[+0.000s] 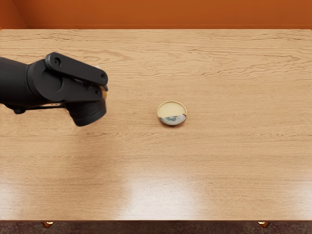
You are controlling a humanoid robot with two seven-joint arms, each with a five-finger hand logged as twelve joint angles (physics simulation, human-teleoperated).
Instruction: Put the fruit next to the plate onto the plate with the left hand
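A small round plate [171, 113] with a cream face and a grey-patterned lower edge lies near the middle of the table. My left arm comes in from the left edge, and its black hand [88, 100] hovers over the table well to the left of the plate. The hand's bulk covers the table beneath it. No fruit shows clearly anywhere; only a thin orange sliver [104, 95] peeks out at the hand's right edge, and I cannot tell what it is. Nothing lies on the plate.
The wooden table [204, 165] fills the view, with its far edge against an orange wall [161, 12] and its near edge at the bottom of the picture.
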